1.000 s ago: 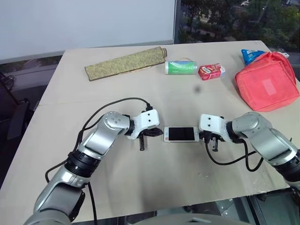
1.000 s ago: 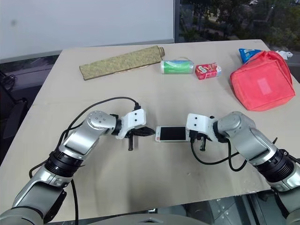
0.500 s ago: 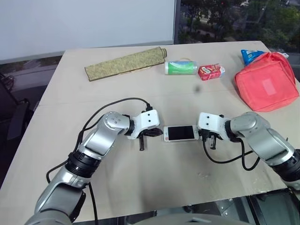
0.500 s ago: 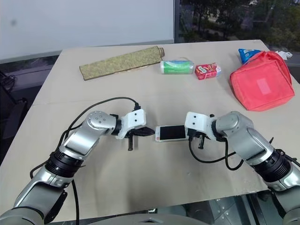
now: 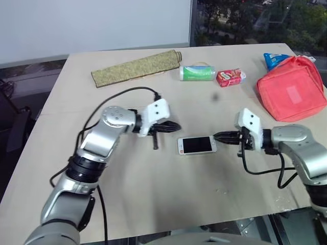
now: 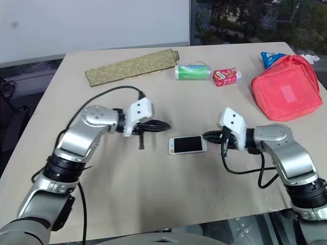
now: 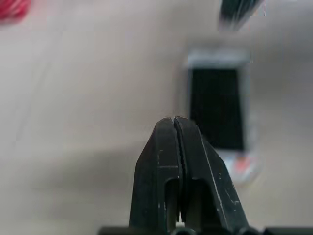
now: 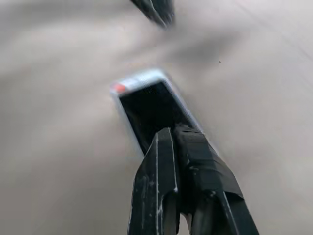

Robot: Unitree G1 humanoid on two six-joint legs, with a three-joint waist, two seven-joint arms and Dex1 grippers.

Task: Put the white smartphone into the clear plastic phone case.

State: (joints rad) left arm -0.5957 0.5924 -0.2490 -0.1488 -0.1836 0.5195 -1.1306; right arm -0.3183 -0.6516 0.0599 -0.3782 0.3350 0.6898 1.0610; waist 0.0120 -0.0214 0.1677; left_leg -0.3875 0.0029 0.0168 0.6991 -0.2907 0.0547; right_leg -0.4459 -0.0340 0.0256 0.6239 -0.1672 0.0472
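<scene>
An upper-floor office or lab room. Whiteboard (image 5: 97,25) upper left; window (image 5: 255,20) upper right overlooks treetops beyond the table (image 5: 153,194).

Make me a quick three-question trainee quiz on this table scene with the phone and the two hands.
1. True or false: the left hand is holding the phone.
2. What lies between the green roll and the red bag? A) a cup B) a red packet C) a pen
3. Fill in: both hands are ____ (open/shut).

Key: 1. False; the phone lies flat on the table, with both hands clear of it. 2. B, the red packet. 3. Shut; the right hand too.
</scene>
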